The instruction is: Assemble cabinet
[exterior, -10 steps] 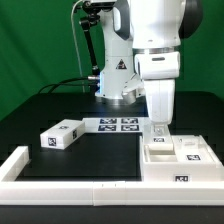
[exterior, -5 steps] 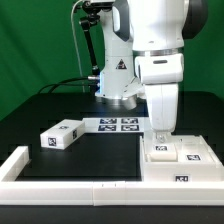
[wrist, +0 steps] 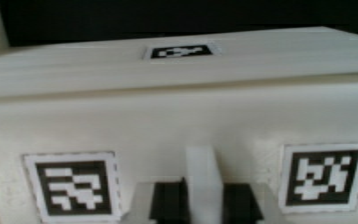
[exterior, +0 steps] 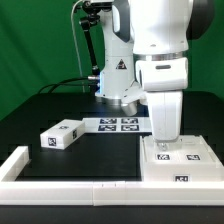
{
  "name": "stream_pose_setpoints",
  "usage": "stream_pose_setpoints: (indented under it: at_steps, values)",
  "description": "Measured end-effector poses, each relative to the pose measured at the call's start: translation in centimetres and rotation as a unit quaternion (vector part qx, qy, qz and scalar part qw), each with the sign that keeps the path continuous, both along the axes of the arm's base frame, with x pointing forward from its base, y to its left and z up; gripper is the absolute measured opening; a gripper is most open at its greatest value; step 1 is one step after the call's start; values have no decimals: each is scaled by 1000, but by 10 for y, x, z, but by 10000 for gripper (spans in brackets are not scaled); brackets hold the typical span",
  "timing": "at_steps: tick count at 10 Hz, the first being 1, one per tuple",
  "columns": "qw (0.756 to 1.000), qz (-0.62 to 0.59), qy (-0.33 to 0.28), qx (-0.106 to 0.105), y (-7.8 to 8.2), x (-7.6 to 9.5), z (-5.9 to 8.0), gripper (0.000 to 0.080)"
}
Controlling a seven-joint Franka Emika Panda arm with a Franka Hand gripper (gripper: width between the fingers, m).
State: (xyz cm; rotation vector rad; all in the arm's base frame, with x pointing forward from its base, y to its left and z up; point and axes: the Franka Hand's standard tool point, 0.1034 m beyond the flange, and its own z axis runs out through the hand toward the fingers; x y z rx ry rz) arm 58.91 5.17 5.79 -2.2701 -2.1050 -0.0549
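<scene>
The white cabinet (exterior: pixel 188 165) stands at the exterior view's right, against the front rail, with tags on its top and front. My gripper (exterior: pixel 165 138) reaches straight down onto its top near the left end. In the wrist view the cabinet (wrist: pixel 176 100) fills the picture, with two tags either side of a thin upright white rib. My gripper (wrist: pixel 202 208) has its dark fingers (wrist: pixel 165 205) pressed on both sides of that rib. A small white tagged block (exterior: pixel 62 133) lies apart at the exterior view's left.
The marker board (exterior: pixel 118 124) lies flat in the middle in front of the arm's base (exterior: pixel 118 85). A long low white border rail (exterior: pixel 70 184) runs along the front and turns up the left side. Black tabletop lies between the block and the cabinet.
My gripper has moved a little toward the exterior view's right. The cabinet itself has stayed in place. The small block has not moved.
</scene>
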Motion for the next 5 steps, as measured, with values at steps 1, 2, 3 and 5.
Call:
stream_pose_setpoints:
  at_steps: [1, 2, 3, 5]
  values:
    - [1000, 0, -1, 0, 0, 0, 0, 69]
    - [1000, 0, -1, 0, 0, 0, 0, 69]
    - [1000, -1, -5, 1, 0, 1, 0, 175]
    - [1000, -29, -11, 3, 0, 3, 0, 309]
